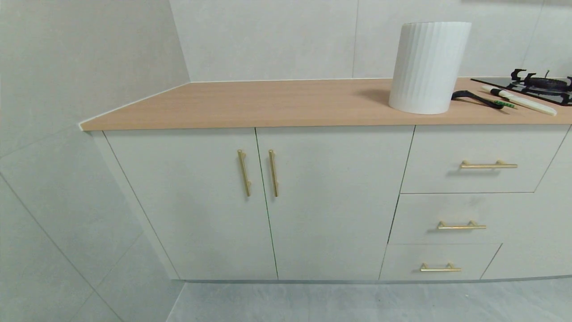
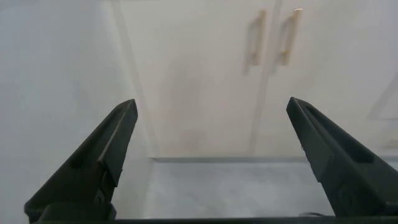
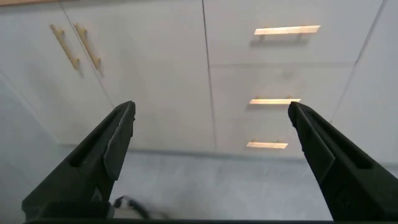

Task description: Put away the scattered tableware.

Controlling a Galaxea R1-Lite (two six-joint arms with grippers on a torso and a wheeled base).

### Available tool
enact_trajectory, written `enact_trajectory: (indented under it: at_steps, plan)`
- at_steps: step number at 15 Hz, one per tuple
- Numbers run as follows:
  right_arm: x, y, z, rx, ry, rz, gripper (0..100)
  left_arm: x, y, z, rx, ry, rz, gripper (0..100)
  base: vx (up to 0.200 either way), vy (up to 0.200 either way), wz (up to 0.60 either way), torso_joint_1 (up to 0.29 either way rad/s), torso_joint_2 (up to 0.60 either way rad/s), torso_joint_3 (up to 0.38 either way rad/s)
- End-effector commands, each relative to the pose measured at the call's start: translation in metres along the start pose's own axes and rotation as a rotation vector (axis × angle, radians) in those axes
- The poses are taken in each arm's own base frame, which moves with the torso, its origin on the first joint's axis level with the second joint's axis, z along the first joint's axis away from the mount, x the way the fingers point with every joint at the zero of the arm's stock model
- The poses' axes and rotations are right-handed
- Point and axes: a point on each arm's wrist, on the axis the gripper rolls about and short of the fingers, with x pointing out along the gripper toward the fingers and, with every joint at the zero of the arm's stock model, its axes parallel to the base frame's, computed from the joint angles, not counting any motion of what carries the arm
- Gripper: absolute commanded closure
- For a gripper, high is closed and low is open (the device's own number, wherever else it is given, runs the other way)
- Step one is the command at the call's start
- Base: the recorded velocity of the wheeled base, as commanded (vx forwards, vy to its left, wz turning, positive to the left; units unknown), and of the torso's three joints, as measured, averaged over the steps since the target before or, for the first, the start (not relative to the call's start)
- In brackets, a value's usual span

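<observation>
Left claw (image 2: 211, 102) spread wide, empty, facing cabinet doors (image 2: 205, 81). Right claw (image 3: 210, 106) spread wide, empty, facing drawers (image 3: 286, 62). Higher than right claw, above those drawers, on bench (image 1: 268, 103): black utensil (image 1: 476, 98) and white-handled utensil (image 1: 520, 100), between white ribbed holder (image 1: 429, 67) and stove (image 1: 543, 85).

1. No text, number, label or sign can be read on any surface.
2. Just right of the white ribbed canister (image 1: 428, 67), the dark utensil (image 1: 476, 98) bears a green patch (image 1: 505, 104), too small to tell whether it is print.
</observation>
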Motion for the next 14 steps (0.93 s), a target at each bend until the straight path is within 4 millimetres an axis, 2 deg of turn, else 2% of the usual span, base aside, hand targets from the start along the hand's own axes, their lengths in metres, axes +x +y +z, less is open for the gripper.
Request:
enact_trajectory:
  at_steps: [1, 3, 4, 7, 9, 11, 14]
  plan:
    - [-0.021, 0.002, -0.028, -0.072, -0.097, -0.002, 0, -0.013, 0.0, -0.014, 0.01, -0.062, 0.043, 0, 0.0, 0.0, 0.0, 0.0, 0.0, 0.0]
    - [-0.017, 0.002, -0.032, -0.073, -0.079, -0.001, 0, -0.015, -0.003, -0.017, 0.013, -0.067, 0.088, 0, 0.0, 0.0, 0.0, 0.0, 0.0, 0.0]
    - [-0.012, 0.001, -0.039, -0.069, -0.047, -0.009, 0, -0.021, -0.005, -0.027, 0.03, -0.092, 0.114, 0, 0.0, 0.0, 0.0, 0.0, 0.0, 0.0]
    - [0.006, -0.004, -0.065, -0.054, 0.039, -0.064, 0, -0.009, -0.007, -0.051, 0.051, -0.057, 0.121, 0, 0.0, 0.0, 0.0, 0.0, 0.0, 0.0]
    - [0.029, -0.01, -0.092, -0.061, -0.005, -0.145, 0, 0.004, -0.009, -0.073, 0.038, -0.051, 0.12, 0, 0.0, 0.0, 0.0, 0.0, 0.0, 0.0]
    - [0.04, -0.013, -0.109, -0.063, -0.06, -0.167, 0, 0.01, -0.01, -0.082, 0.019, -0.101, 0.123, 0, 0.0, 0.0, 0.0, 0.0, 0.0, 0.0]
    - [0.04, -0.013, -0.114, -0.041, -0.016, -0.166, 0, 0.01, -0.011, -0.087, -0.012, -0.051, 0.09, 0, 0.0, 0.0, 0.0, 0.0, 0.0, 0.0]
